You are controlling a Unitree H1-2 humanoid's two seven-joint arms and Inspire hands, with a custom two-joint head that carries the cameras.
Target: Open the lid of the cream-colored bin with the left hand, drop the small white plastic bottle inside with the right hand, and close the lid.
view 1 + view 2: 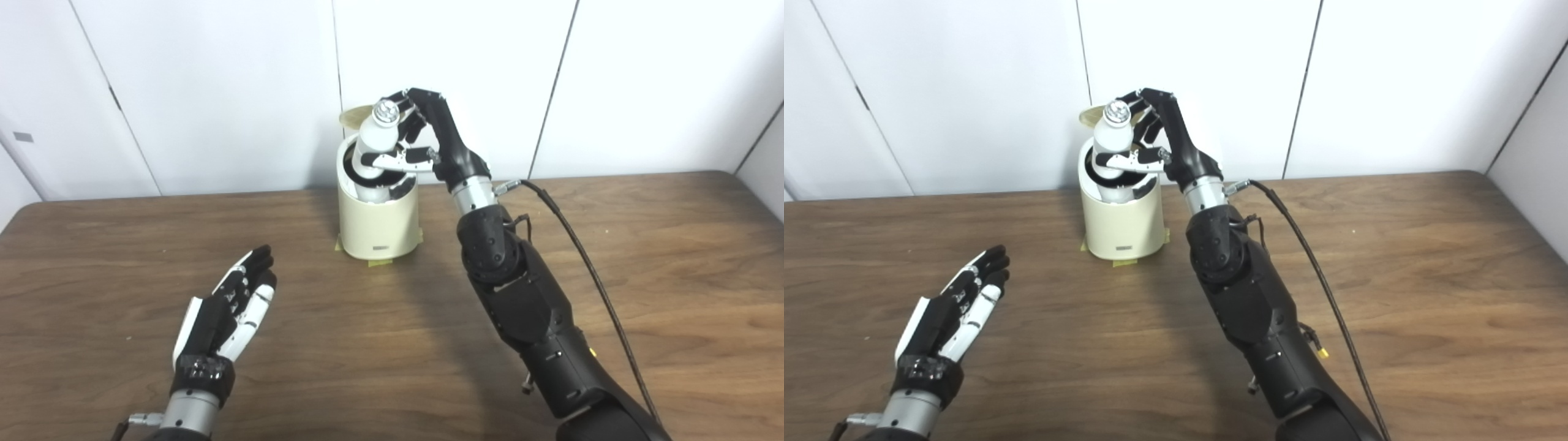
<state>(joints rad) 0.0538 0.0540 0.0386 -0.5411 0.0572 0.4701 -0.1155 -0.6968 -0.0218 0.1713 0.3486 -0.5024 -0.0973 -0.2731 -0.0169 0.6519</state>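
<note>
Right hand (pixel 422 144) grips the small white plastic bottle (pixel 375 141) upright, its base dipping into the cream-colored bin (pixel 378 226), lid (pixel 355 114) up behind, while the left hand (pixel 229 309) rests open-fingered, empty, near the table's (pixel 674 275) front.

Bin (pixel 378 229): cream-colored, upright near the desk's (pixel 674 257) far edge, tape tabs at its base.
Lid (pixel 355 114): raised behind the opening, tilted back.
Bottle (pixel 375 138): small, white, upright, lower part inside the bin's mouth.
Right hand (pixel 422 131): fingers and thumb wrapped around the bottle.
Left hand (pixel 229 306): empty, fingers extended, toward the desk's near left corner, well apart from the bin.
</note>
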